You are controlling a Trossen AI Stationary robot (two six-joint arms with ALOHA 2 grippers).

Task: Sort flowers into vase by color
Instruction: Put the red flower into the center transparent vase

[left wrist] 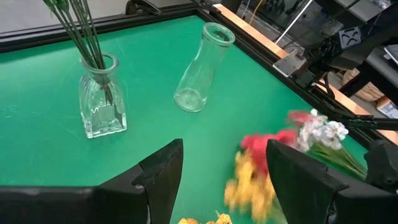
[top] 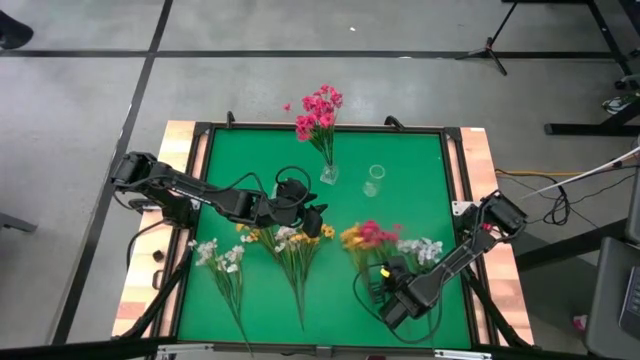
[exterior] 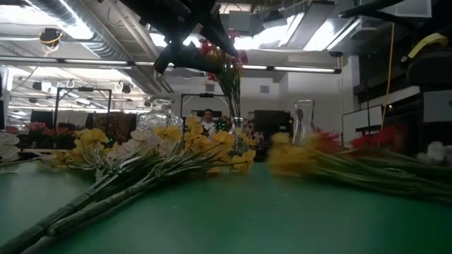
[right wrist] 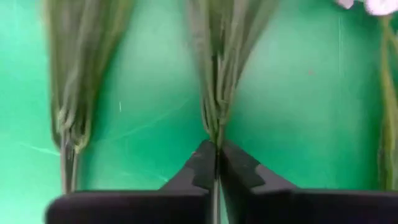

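Gripping, seemingly, flower stems point(right wrist: 214, 93): right jaws.

My arms: both dark, nearly black, built of chunky jointed segments. Left arm point(top: 190, 192) carries looping black cables along its length, one loop standing off near the wrist. Right arm point(top: 470, 245) shows a boxy angular housing at its upper joint, more black cable curling by the wrist. My left gripper point(left wrist: 224, 180): two broad matte-black fingers point(left wrist: 163, 174) with flat angled faces and squared edges. My right gripper point(right wrist: 217, 163): black fingers tapering to stepped, notched tips, mounted on a flat black crossbar.
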